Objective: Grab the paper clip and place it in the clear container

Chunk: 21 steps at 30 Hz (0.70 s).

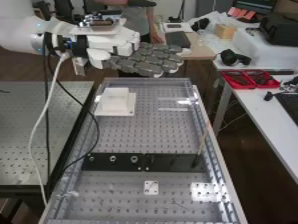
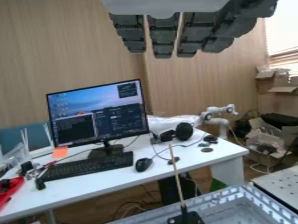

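Note:
In the high view the hand point(image 1: 148, 60) is over the bench's far end, its dark grey fingers straight and holding nothing. The same hand point(image 2: 163, 37) hangs into the wrist view with fingers extended. A pale, box-like piece point(image 1: 115, 102) stands on the perforated bench at its far left; whether it is the clear container I cannot tell. A thin, faint mark point(image 1: 179, 205) lies near the bench's near end, too indistinct to confirm as the paper clip. The hand is well apart from both.
A black strip with round fittings point(image 1: 113, 160) crosses the bench. At its right end a thin rod point(image 1: 203, 137) rises upright. Nearer lies a small white plate with holes point(image 1: 151, 187). Red trays point(image 1: 239, 80) sit on the side table. Cables hang from the arm at left.

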Tool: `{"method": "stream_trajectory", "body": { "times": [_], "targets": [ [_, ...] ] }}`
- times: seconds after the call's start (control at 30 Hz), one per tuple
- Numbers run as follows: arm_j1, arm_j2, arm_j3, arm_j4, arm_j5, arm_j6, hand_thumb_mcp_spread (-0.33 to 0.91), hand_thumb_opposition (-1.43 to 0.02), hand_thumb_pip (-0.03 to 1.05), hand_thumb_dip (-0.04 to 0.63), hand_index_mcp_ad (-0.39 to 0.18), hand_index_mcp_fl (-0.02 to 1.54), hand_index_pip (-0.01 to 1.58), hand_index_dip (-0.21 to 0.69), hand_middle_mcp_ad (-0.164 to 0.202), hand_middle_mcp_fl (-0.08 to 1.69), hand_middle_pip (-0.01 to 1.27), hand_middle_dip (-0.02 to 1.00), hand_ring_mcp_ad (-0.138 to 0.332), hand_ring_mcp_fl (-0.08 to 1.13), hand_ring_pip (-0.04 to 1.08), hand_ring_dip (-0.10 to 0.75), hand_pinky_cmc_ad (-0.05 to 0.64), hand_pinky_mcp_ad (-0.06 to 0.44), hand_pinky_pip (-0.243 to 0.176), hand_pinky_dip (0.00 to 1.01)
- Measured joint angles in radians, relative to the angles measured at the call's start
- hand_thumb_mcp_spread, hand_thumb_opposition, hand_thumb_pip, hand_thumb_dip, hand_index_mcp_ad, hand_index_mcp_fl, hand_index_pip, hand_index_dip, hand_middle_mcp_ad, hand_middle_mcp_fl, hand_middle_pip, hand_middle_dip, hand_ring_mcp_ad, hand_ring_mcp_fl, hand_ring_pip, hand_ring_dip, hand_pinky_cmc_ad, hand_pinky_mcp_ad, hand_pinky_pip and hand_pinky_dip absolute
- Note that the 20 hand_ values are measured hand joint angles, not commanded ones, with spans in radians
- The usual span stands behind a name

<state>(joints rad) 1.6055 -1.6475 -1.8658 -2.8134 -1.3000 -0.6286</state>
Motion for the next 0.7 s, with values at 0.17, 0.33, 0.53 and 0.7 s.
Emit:
{"method": "stream_trajectory", "body": {
  "times": [0.17, 0.33, 0.53, 0.7],
  "targets": [
    [0.009, -0.022, -0.027, 0.047, 0.057, -0.013, -0.01, -0.01, 0.01, 0.000, 0.023, 0.02, 0.02, -0.010, 0.082, 0.01, 0.02, 0.02, 0.066, 0.00, 0.01, 0.012, 0.030, 0.035, -0.010, 0.02],
    [-0.027, -0.040, -0.039, 0.072, 0.043, -0.024, 0.33, -0.41, 0.46, 0.129, -0.028, 0.04, 0.07, -0.012, 0.075, -0.01, 0.09, 0.04, 0.072, 0.00, 0.02, 0.016, 0.084, 0.049, -0.014, 0.11],
    [-0.107, -0.063, -0.051, 0.112, -0.022, -0.033, 0.39, -0.63, 0.50, 0.188, -0.070, 0.26, 0.21, 0.049, 0.073, -0.01, 0.12, 0.06, 0.106, 0.00, 0.04, 0.016, 0.173, 0.103, -0.051, 0.17],
    [-0.197, -0.097, -0.055, 0.137, -0.119, -0.032, 0.42, -0.71, 0.51, 0.204, -0.068, 0.37, 0.45, 0.049, 0.075, -0.01, 0.12, 0.08, 0.126, 0.00, 0.06, 0.012, 0.211, 0.117, -0.058, 0.17]
  ]
}}
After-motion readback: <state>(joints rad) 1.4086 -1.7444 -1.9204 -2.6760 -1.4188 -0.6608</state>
